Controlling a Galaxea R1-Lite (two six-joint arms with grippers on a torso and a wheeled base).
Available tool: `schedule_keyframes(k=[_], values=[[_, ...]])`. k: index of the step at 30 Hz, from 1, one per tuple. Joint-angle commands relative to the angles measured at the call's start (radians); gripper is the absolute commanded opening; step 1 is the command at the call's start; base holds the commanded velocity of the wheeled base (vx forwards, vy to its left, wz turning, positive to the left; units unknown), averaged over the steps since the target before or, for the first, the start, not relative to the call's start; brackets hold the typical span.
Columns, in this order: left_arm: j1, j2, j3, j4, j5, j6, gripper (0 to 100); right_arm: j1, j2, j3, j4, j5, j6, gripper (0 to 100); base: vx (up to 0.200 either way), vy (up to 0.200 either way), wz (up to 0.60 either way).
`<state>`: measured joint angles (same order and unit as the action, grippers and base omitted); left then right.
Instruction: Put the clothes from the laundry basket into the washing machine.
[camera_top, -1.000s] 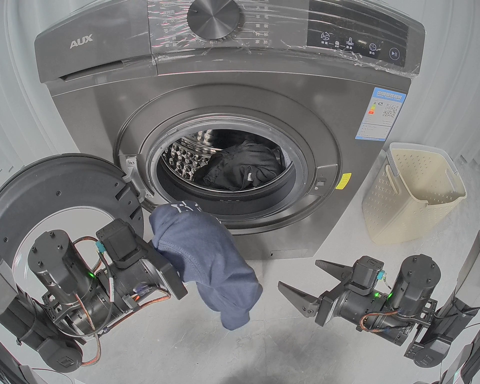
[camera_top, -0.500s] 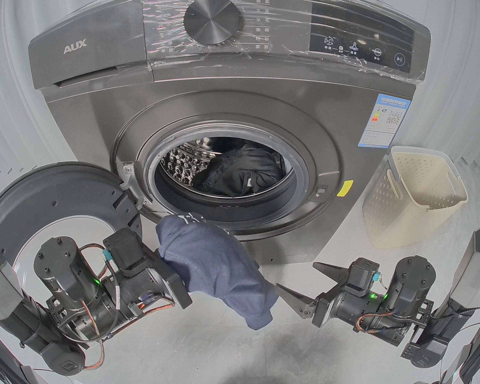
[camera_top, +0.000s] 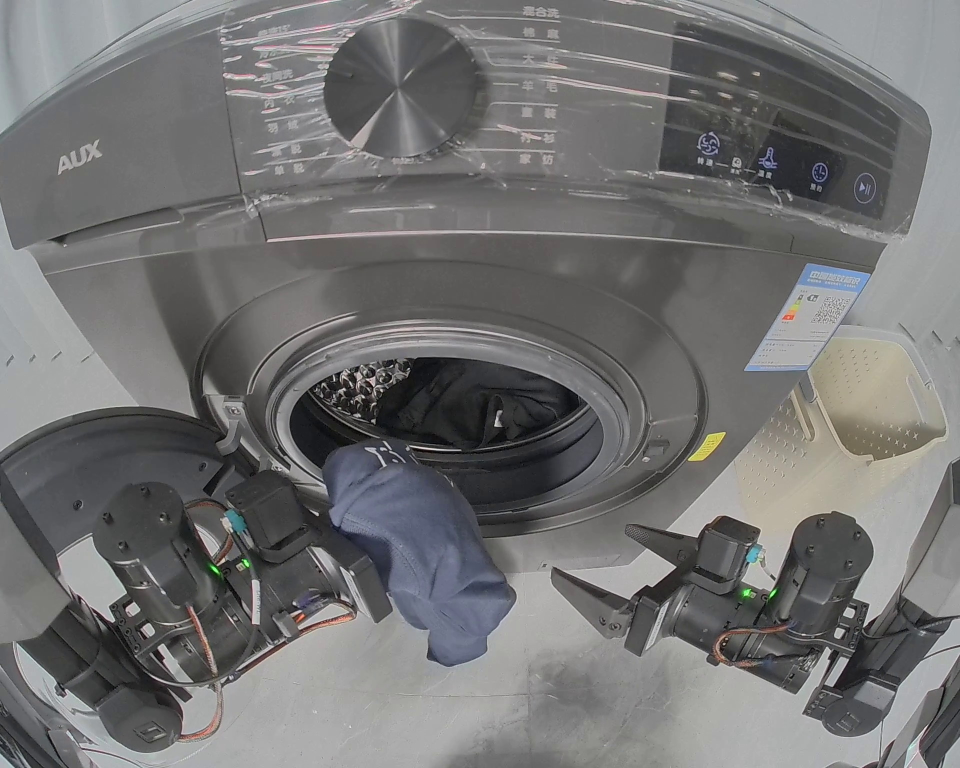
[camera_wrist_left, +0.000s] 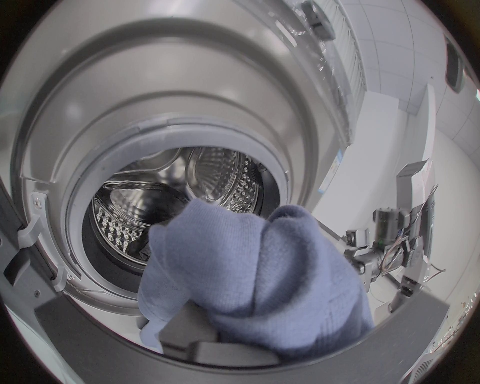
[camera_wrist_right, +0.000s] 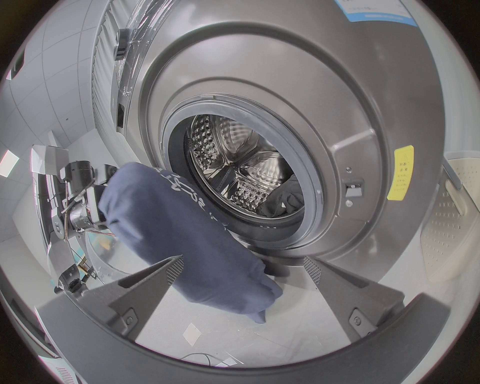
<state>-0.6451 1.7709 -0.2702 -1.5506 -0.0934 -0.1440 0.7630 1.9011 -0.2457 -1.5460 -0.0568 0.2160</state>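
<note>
The left hand (camera_top: 345, 545) pinches a bunched end of the soft, light navy garment (camera_top: 430, 560); its limp tail droops, likely to snag. The right hand (camera_top: 595, 550) is spread.

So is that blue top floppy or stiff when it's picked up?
Probably floppy: the dark blue knitted cloth top sags in folds, its loose end dangling. Likely soft, not slippery: its weave looks fuzzy up close.

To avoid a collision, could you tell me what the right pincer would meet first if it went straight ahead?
Most likely the hanging navy garment, before the washing machine's front; depth is unclear.
</note>
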Motion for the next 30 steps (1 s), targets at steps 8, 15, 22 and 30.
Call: schedule_keyframes(k=[8, 15, 22, 30], values=[[0.019, 0.286, -0.244, 0.0, 0.08, 0.032, 0, 0.012, -0.03, -0.004, 0.0, -0.001, -0.003, 100, 0.0, 0.0, 0.0], [0.093, 0.437, -0.488, 0.044, 0.08, 0.034, 0, 0.025, -0.028, 0.003, 0.0, -0.001, -0.003, 100, 0.0, 0.0, 0.0], [0.114, 0.568, -0.719, 0.144, 0.073, 0.031, 0, 0.025, -0.025, 0.006, 0.0, 0.0, -0.004, 100, 0.0, 0.0, 0.0], [0.14, 0.634, -1.009, 0.351, 0.092, 0.032, 0, 0.042, -0.025, 0.006, 0.0, -0.003, -0.003, 100, 0.0, 0.0, 0.0]])
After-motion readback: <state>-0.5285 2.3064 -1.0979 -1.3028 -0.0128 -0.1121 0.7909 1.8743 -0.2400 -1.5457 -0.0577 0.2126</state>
